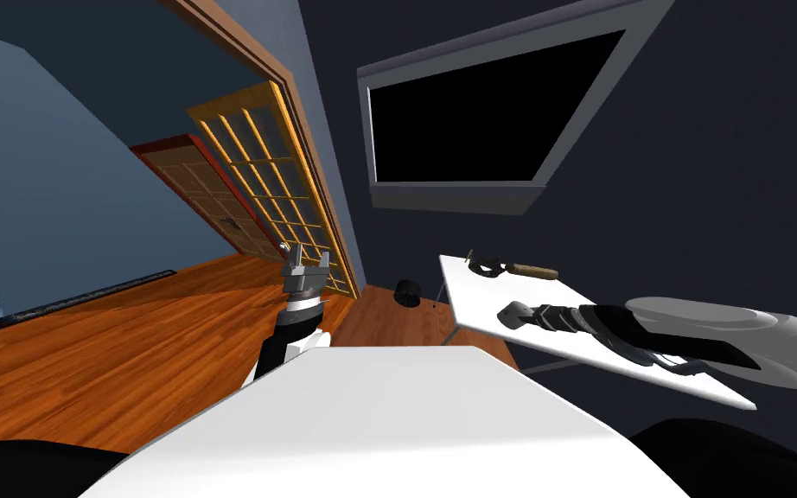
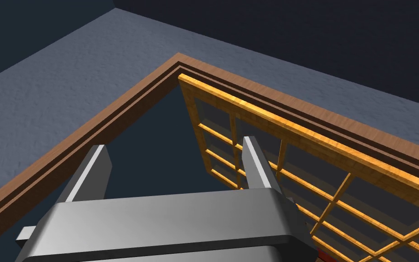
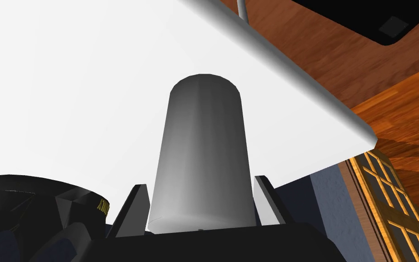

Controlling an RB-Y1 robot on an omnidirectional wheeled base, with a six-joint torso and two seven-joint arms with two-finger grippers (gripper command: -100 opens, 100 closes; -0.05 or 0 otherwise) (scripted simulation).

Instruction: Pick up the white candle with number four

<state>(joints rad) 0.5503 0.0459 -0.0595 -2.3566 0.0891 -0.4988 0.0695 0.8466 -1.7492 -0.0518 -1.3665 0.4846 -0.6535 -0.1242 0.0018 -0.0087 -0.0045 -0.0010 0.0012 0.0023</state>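
While the right gripper (image 3: 200, 182) has its jaws clamped against the sides of the pale grey candle (image 3: 202, 145), the cylinder projects along the fingers over the white table (image 3: 67, 91), near its edge; no numeral is visible on it. Step in hand: the grasp, judged made. Whether the candle is clear of the tabletop cannot be told. The next move calls for a straight lift under a firm grip, away from the brown-handled tool (image 1: 531, 271) at the table's far end. The left gripper (image 2: 174, 143), jaws apart, is raised idle before the lattice door (image 2: 295, 135).
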